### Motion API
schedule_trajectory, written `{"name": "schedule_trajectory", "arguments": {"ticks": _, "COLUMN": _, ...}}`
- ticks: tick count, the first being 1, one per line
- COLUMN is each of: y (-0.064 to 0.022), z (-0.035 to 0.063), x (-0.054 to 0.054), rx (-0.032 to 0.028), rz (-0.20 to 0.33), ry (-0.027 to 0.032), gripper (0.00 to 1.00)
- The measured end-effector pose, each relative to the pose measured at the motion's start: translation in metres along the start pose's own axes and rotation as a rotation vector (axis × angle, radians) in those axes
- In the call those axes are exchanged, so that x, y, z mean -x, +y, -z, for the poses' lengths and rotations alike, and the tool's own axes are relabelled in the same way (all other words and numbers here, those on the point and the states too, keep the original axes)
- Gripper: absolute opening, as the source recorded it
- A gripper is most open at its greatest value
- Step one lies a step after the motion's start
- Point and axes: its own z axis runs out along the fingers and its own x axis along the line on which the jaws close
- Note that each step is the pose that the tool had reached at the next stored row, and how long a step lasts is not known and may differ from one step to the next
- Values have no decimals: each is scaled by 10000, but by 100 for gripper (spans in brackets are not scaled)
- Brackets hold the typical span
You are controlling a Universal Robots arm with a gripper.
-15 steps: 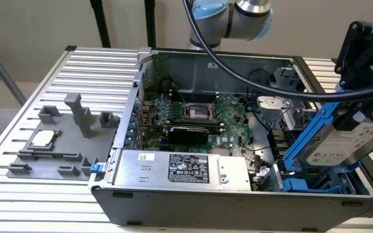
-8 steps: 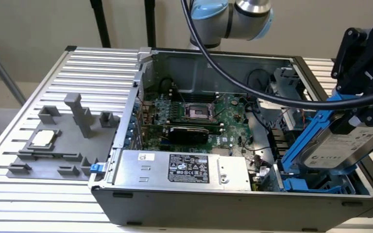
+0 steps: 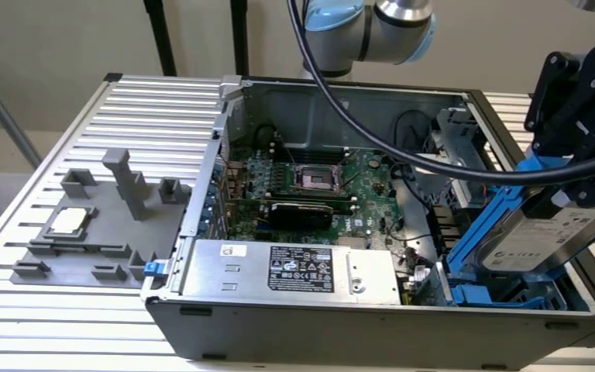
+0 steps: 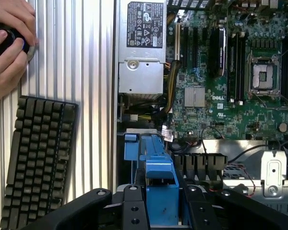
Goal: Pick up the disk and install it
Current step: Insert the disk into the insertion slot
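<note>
Hanging above the near corner of an open computer case [image 3: 380, 333], the pincer [image 3: 579, 182] is closed on the disk [image 3: 545, 236]. It grips the upper end of the disk's blue carrier.

In the wrist view the carrier [image 4: 159, 177] sits squarely between the pincer's [image 4: 164, 208] two black fingers [image 4: 134, 208] and reaches straight out ahead of them.

The disk is off the tabletop [image 3: 70, 325] and tilted, neither flat nor upright. Its long axis runs from the pincer down and inward towards the case floor. The silver face with its white label is turned outward and up.

Directly below the disk's lower end, blue drive bay fittings [image 3: 483, 294] line the corner of the case. The lower end is just beside them, and whether it touches them cannot be told. By the look of it, the disk is picked up and not yet seated.

The relation that matters is the disk's tilted long axis against the bay beneath the pincer. The two look close but not visibly lined up.

Further from the pincer lie the motherboard [image 3: 308, 186] and the silver power supply [image 3: 287, 267]. Outside the case, a person's hand [image 4: 7, 38] rests beside a keyboard [image 4: 38, 158].
</note>
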Motion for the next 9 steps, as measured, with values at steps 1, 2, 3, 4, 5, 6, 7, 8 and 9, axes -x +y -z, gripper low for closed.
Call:
{"name": "schedule_trajectory", "arguments": {"ticks": 1, "y": 0, "z": -3, "x": 0, "rx": 0, "rz": -1, "ry": 0, "gripper": 33}}
{"name": "schedule_trajectory", "arguments": {"ticks": 2, "y": 0, "z": -6, "x": 0, "rx": 0, "rz": -1, "ry": 1, "gripper": 33}}
{"name": "schedule_trajectory", "arguments": {"ticks": 3, "y": 0, "z": -9, "x": 0, "rx": 0, "rz": -2, "ry": 3, "gripper": 33}}
{"name": "schedule_trajectory", "arguments": {"ticks": 4, "y": -1, "z": -12, "x": 0, "rx": 0, "rz": -2, "ry": 6, "gripper": 33}}
{"name": "schedule_trajectory", "arguments": {"ticks": 5, "y": -1, "z": -15, "x": 0, "rx": 0, "rz": -3, "ry": 7, "gripper": 33}}
{"name": "schedule_trajectory", "arguments": {"ticks": 6, "y": -1, "z": -18, "x": 0, "rx": 0, "rz": -3, "ry": 9, "gripper": 33}}
{"name": "schedule_trajectory", "arguments": {"ticks": 7, "y": -1, "z": -21, "x": -1, "rx": 0, "rz": -4, "ry": 12, "gripper": 33}}
{"name": "schedule_trajectory", "arguments": {"ticks": 8, "y": -1, "z": -23, "x": -1, "rx": 0, "rz": -4, "ry": 14, "gripper": 33}}
{"name": "schedule_trajectory", "arguments": {"ticks": 9, "y": -1, "z": -25, "x": -1, "rx": 0, "rz": -5, "ry": 16, "gripper": 33}}
